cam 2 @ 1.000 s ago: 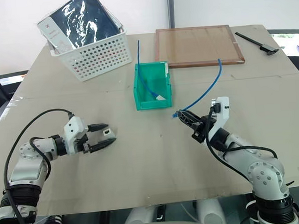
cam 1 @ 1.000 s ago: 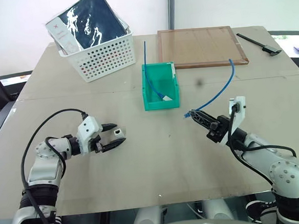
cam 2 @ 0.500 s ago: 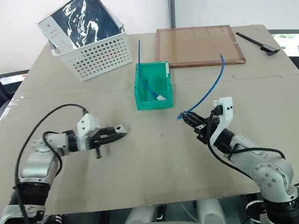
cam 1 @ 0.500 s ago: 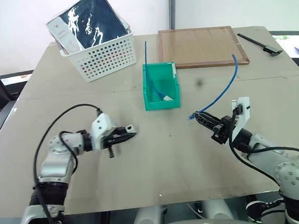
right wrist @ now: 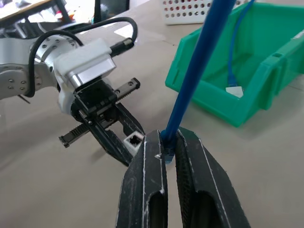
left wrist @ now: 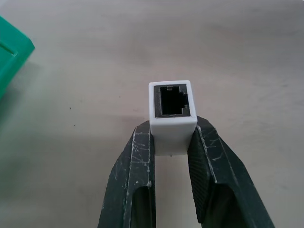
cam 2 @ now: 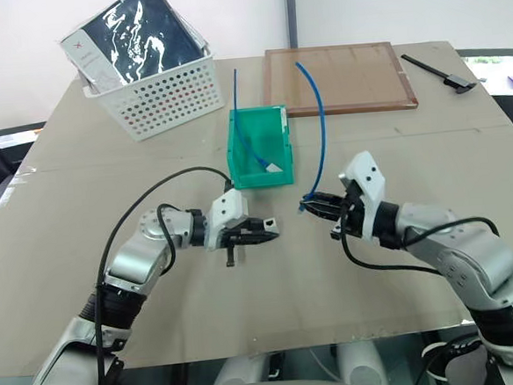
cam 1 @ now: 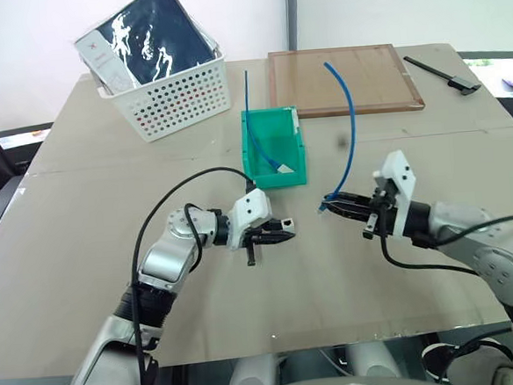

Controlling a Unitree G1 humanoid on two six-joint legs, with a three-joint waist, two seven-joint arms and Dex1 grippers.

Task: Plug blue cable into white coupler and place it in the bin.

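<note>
- The left end effector is clamped on the coupler, which sits at the very tips of its fingers with the dark socket facing up, towards the wrist camera.
- The right end effector is closed on the cable just behind its plug; the rest of the cord arcs up and back over the surface, its free end in the air towards the wooden board.
- The relation that counts: the two end effectors point at each other across a short gap in front of the bin, the coupler to the robot's left of the plug, near but not touching.
- In the right wrist view the coupler's socket faces up beside the plug tip, a little off the right fingers' line, so the axes look close to lined up but not quite; that is a judgement.
- Both forearms lie low over the surface, each end effector roughly level and turned inward.
- The mating looks like the step in hand; the coming move likely needs a small correction, then a straight push along the socket's axis.
- The bin already holds another blue cable with a white end piece.
</note>
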